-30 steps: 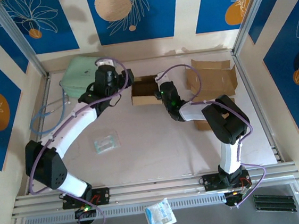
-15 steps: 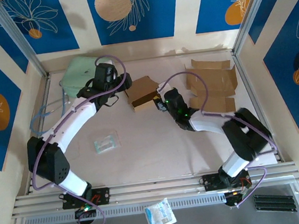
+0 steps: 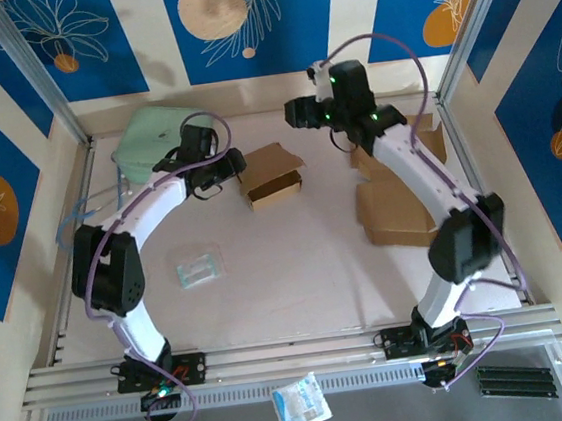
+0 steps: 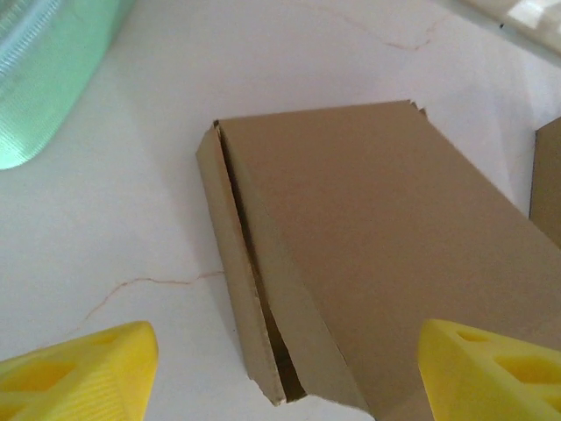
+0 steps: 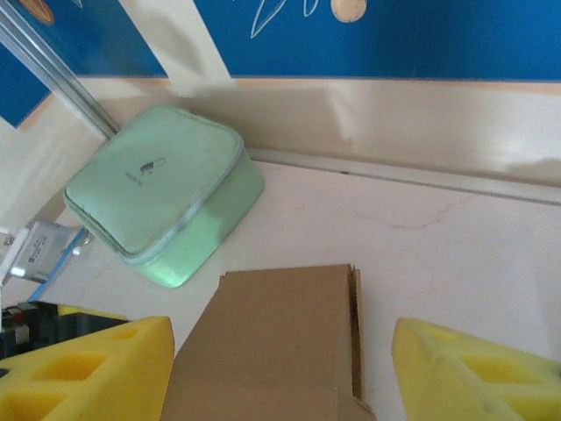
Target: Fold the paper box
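Box (image 3: 273, 174) lies flat, long axis left-right, right end slightly farther; left gripper (image 3: 236, 165) and right gripper (image 3: 294, 114) gape, empty.

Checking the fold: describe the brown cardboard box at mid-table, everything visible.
The cardboard box is plain brown, shallow and rectangular, its lid only partly folded down. It lies flat on the table, skewed to the edges. One side flap gapes slightly along its seam. The left gripper hovers beside it, jaws open, not gripping.
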